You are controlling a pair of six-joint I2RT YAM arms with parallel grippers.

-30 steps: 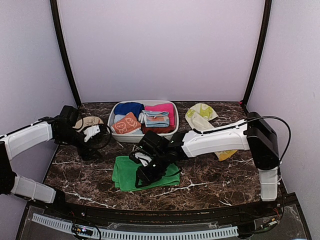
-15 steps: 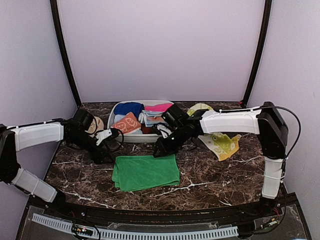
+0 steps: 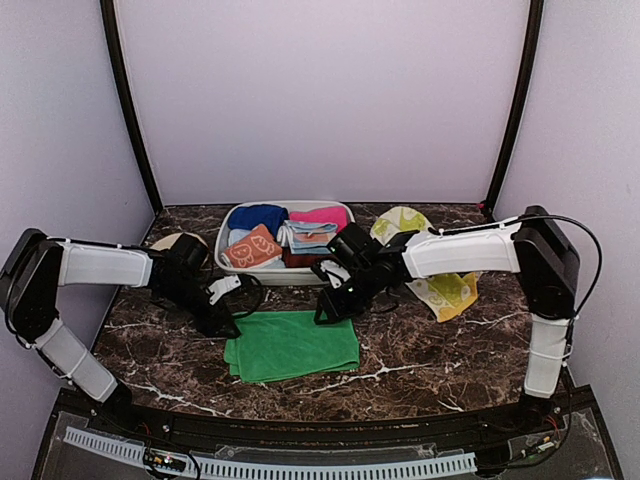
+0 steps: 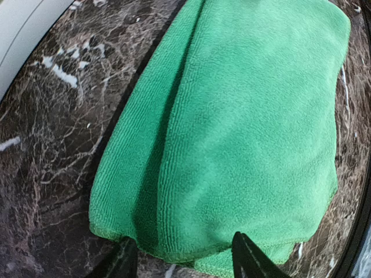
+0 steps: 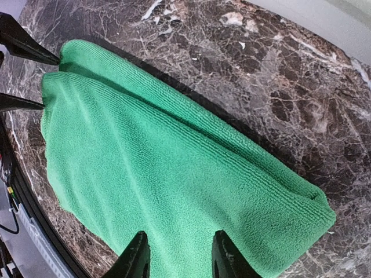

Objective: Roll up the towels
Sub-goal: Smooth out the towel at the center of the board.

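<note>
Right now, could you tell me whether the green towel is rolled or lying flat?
Flat and folded, not rolled: the green towel lies as a layered rectangle, stacked edges visible.

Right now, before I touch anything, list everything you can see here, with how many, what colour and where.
green towel: one, bright green, folded flat, front centre
printed towel: one, cream with yellow-green shapes, crumpled, back right
tub: one, white, back centre
blue cloth: one, in tub, back left
pink cloth: one, in tub, back right
orange cloth: one, white pattern, in tub, front left
striped cloth: one, pale blue, in tub, middle
round object: one, tan, back left, partly hidden
table: one, dark brown marble
left fingers: two, black, open, green towel's far left corner
right fingers: two, black, open, towel's far right edge
</note>
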